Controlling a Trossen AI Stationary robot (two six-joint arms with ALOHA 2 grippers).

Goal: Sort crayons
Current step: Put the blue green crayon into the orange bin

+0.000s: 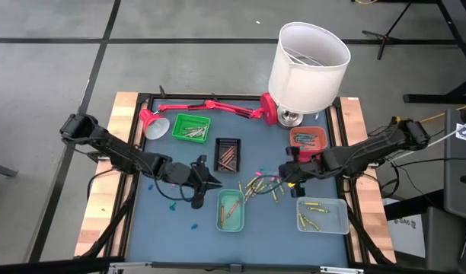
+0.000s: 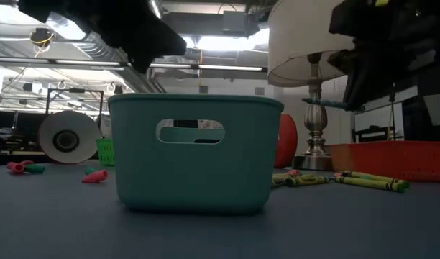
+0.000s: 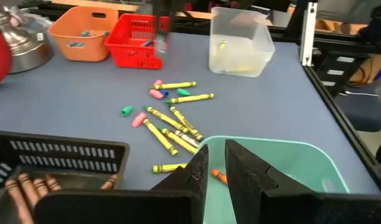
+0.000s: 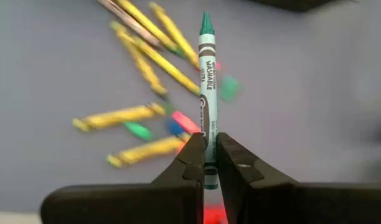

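Note:
Loose crayons (image 1: 260, 186), mostly yellow, lie scattered mid-table, to the right of a teal tray (image 1: 231, 221). My right gripper (image 1: 288, 173) hangs above their right edge, shut on a teal-green crayon (image 4: 207, 81). My left gripper (image 1: 214, 181) hovers near the teal tray's far left corner (image 3: 206, 146). Its fingers stand a narrow gap apart (image 3: 216, 168) and nothing is between them. An orange crayon (image 3: 220, 177) lies inside the teal tray. My right gripper pinches the teal-green crayon between its two fingers near the blunt end (image 4: 209, 140). The crayon lies along the fingers, its pointed tip (image 4: 206, 22) reaching well beyond them. It is lifted clear of the table, above the loose crayons (image 4: 147, 50).
A green tray (image 1: 191, 128), a black tray (image 1: 228, 154) holding brown crayons, an orange tray (image 1: 308, 138) and a clear tray (image 1: 322, 215) ring the pile. A white-shaded lamp (image 1: 308, 65) and a red desk lamp (image 1: 210, 106) stand at the back. Small pink and green bits (image 2: 94, 176) lie near left.

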